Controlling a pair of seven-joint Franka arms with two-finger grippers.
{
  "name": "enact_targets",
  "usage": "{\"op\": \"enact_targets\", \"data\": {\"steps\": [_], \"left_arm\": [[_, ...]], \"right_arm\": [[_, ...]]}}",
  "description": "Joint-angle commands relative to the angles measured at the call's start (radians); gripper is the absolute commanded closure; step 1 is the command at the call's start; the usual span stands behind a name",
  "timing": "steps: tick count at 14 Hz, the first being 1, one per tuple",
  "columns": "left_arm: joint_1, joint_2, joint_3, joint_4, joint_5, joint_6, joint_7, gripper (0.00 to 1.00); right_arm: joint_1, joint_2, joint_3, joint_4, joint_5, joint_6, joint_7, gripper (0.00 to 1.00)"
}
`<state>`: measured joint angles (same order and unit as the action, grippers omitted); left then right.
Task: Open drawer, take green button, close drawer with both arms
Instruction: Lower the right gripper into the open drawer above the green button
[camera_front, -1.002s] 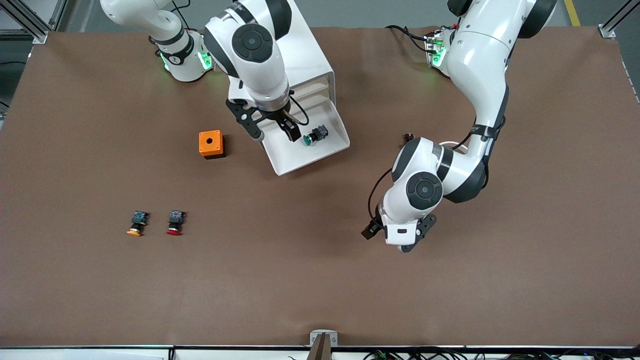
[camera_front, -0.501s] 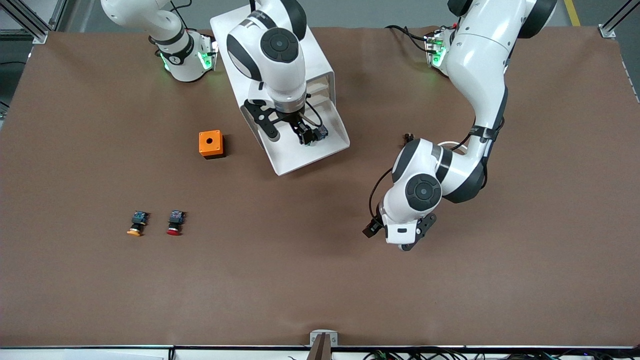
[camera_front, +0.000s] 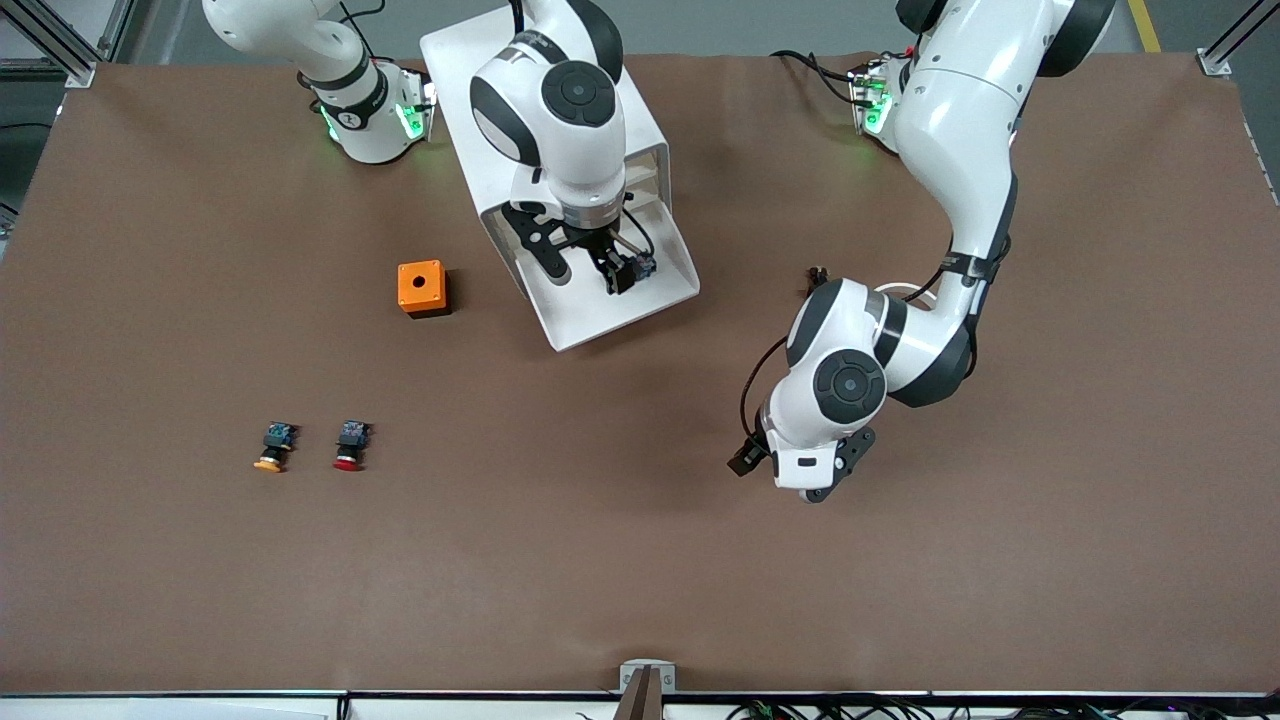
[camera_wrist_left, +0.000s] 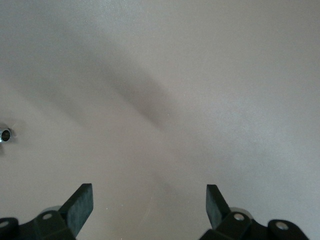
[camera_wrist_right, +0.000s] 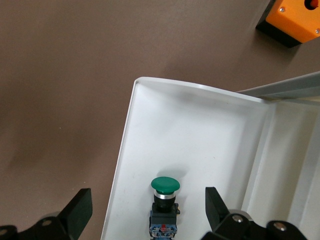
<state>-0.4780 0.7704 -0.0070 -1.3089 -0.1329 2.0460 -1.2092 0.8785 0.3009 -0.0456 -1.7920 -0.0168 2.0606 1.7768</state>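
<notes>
The drawer (camera_front: 655, 300) stands pulled out of the white cabinet (camera_front: 645, 120), toward the front camera. In it lies the button (camera_front: 643, 266), on its side, with its green cap (camera_wrist_right: 165, 184) facing the drawer's side wall. My right gripper (camera_front: 587, 270) hangs open just over the drawer. In the right wrist view the button (camera_wrist_right: 164, 212) lies between the spread fingers of the right gripper (camera_wrist_right: 146, 200), apart from both, and one finger (camera_wrist_right: 80, 210) hangs outside the drawer's front wall (camera_wrist_right: 121, 160). My left gripper (camera_front: 795, 478) waits open over bare table toward the left arm's end. The left wrist view shows table under the left gripper (camera_wrist_left: 148, 200) and a small round metal-rimmed thing at the view's left edge.
An orange box (camera_front: 422, 288) with a round hole stands beside the drawer, toward the right arm's end; the right wrist view also catches this orange box (camera_wrist_right: 297, 17). An orange-capped button (camera_front: 273, 447) and a red-capped button (camera_front: 349, 446) lie nearer the front camera.
My right gripper has shifted across the drawer toward the left arm's end and now stands over the button, hiding most of it in the front view. The left arm has barely moved.
</notes>
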Motion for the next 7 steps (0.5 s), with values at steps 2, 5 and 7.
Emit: {"op": "enact_targets", "data": {"steps": [2,5,7], "left_arm": [[-0.001,-0.014,-0.002,-0.016,0.030,0.011,-0.021,0.01],[0.001,-0.014,-0.001,-0.016,0.029,0.011,-0.016,0.01],[-0.001,-0.014,-0.001,-0.016,0.029,0.011,-0.018,0.01]], "right_arm": [[0.022,0.027,-0.011,0.005,-0.020,0.019,0.027,0.00],[0.031,0.041,-0.011,0.006,-0.020,0.021,0.027,0.00],[0.037,0.047,-0.011,0.006,-0.023,0.021,0.050,0.00]]}}
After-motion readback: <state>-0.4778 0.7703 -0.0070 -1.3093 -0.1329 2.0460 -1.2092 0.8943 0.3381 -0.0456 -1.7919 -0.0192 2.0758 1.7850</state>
